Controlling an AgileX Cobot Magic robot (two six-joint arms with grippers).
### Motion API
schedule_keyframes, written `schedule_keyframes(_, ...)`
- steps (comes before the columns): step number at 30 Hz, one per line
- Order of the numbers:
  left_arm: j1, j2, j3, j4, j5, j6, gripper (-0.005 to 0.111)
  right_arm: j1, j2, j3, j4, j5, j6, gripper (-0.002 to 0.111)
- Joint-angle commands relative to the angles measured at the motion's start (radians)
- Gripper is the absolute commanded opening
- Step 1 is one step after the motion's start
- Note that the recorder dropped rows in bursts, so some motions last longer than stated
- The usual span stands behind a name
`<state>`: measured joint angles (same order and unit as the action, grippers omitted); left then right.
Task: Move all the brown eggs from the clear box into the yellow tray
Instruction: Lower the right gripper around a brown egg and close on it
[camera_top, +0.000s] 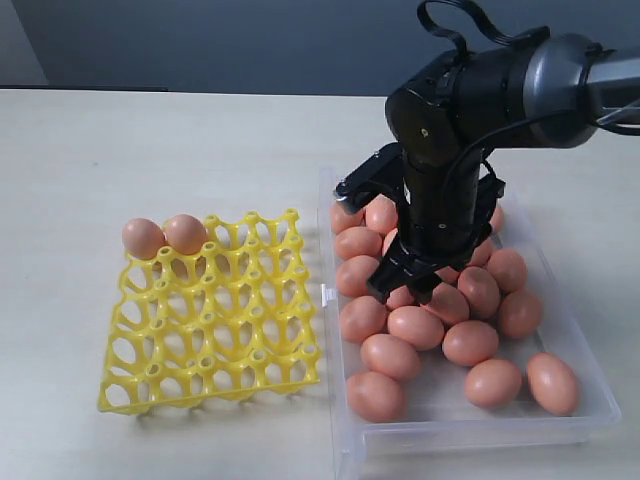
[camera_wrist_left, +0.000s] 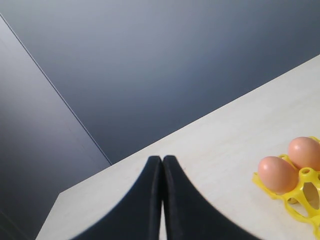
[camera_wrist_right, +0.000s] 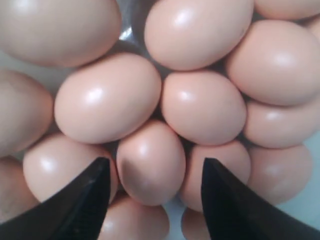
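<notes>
Pale cream counter, matte and bare-looking, is backed by a dark grey-blue wall. The yellow tray is set flat on the left of the counter, just beside the clear box but not seen to touch it. Two brown eggs are seated side by side in the tray's far-left corner cups; the other cups are seen through to the counter. Well over a dozen more eggs are held in the clear box on the right, crowded toward its far and middle part, many touching, with a few lying more loosely toward the near wall. The right end effector is lowered among the crowded eggs, its fingers apart, with one egg framed between them and no contact made out. The left end effector is held up level, well away from the tray, fingers pressed together, nothing gripped.
</notes>
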<state>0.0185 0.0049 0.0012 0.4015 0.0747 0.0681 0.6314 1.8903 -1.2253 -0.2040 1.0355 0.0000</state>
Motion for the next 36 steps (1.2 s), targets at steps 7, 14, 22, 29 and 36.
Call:
schedule_keyframes(7, -0.011, -0.005, -0.001, 0.003, -0.001, -0.004, 0.000, -0.045, 0.064, 0.004, 0.014, -0.026, 0.000, 0.053)
schedule_keyframes(14, -0.011, -0.005, -0.001, 0.003, -0.001, -0.004, 0.000, -0.114, 0.092, 0.004, 0.056, -0.060, -0.029, 0.040)
schedule_keyframes(22, -0.011, -0.005, -0.001, 0.003, -0.001, -0.004, 0.000, -0.119, 0.092, 0.004, 0.103, -0.076, -0.041, 0.006)
schedule_keyframes(29, -0.011, -0.005, -0.001, 0.003, -0.001, -0.004, 0.000, -0.119, 0.045, 0.004, 0.149, 0.011, -0.071, 0.036)
schedule_keyframes(36, -0.011, -0.005, -0.001, 0.003, -0.001, -0.004, 0.000, -0.119, -0.038, 0.004, 0.360, 0.109, -0.271, 0.045)
